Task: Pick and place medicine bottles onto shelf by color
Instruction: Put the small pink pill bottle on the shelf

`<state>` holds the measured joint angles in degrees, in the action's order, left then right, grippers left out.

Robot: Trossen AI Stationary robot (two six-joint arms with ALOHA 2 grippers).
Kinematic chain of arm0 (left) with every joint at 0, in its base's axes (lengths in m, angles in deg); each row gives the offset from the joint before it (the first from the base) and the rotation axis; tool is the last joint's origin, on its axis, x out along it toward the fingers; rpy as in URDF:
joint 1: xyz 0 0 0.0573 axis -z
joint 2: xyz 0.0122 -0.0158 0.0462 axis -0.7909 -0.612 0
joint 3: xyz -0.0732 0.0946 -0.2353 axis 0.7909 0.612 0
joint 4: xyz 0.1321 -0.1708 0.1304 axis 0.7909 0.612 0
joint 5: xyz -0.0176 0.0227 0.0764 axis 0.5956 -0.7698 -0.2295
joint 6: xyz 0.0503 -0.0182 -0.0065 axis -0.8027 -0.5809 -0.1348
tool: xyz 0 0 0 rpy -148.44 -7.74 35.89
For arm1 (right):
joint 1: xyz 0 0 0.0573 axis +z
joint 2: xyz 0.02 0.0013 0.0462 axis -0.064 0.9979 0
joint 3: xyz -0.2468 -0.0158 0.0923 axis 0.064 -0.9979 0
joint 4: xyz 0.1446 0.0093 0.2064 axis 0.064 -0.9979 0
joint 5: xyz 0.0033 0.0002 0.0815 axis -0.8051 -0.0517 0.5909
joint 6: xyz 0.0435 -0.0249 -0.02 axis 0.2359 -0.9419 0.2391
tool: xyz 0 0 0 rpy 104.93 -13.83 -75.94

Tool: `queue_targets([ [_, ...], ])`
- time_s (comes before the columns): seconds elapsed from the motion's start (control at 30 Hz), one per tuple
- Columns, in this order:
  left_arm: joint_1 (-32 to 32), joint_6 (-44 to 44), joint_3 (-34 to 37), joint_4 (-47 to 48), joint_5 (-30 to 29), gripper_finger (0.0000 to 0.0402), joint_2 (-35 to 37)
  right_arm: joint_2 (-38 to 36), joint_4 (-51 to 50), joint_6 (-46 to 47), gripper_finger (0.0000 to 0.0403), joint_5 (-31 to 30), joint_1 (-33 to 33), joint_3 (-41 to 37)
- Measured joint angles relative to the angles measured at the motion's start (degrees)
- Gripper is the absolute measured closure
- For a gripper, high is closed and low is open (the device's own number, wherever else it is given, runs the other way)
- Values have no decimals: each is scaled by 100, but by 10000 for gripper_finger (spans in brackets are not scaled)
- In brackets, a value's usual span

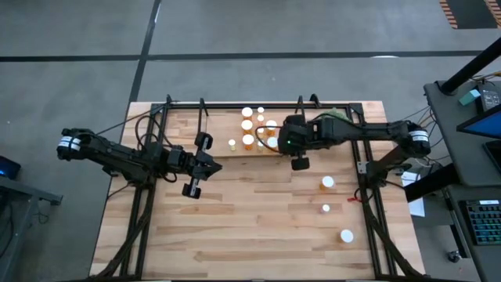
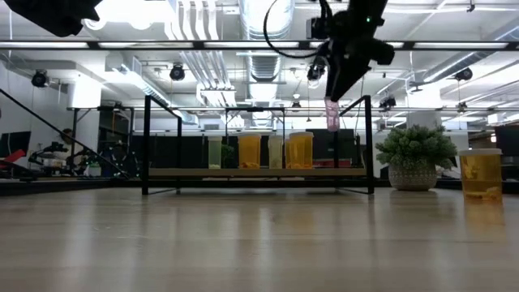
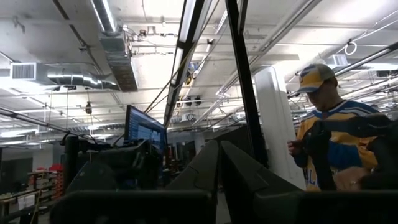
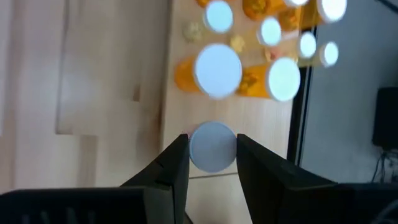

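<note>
Right in front of your right wrist camera, the right hand (image 4: 212, 155) is clamped on a white-capped bottle (image 4: 212, 147), one finger on each side of the cap. You are carrying it above the shelf (image 1: 235, 117), which runs along the counter's (image 1: 235, 235) far edge, and the low view shows it hanging well clear of the board.

By my judgement you are past the halfway mark. A cluster of bottles (image 1: 252, 129) already stands on the shelf just beside your hand, orange ones among white-capped paler ones. In the low view the orange bodies show pale contents low down; the paler ones I cannot read.

Three bottles (image 1: 327, 182) remain on the counter toward its right edge, spaced apart in a line running to the near right corner.

Your left hand (image 1: 205, 166) waits over the counter's left half, fingers together, holding nothing.
</note>
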<state>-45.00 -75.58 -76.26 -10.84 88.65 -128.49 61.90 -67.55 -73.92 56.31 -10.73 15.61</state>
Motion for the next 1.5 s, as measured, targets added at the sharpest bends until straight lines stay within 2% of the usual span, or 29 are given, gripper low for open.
queue_targets([
  [0.2, -2, -7, 0, -36, -2, 400, 40, 2, 320, -62, 296, 11, -265, -371],
  [0.47, -2, -16, 0, -56, -2, 400, 94, 43, 1126, -208, 296, 18, -275, -756],
  [0.83, -2, -15, 0, -86, -2, 400, 101, 591, 1000, -91, 296, -8, -275, -762],
  [1.5, -2, -12, 0, -95, 0, 400, 101, 678, 1076, 489, 296, -26, -414, -747],
])
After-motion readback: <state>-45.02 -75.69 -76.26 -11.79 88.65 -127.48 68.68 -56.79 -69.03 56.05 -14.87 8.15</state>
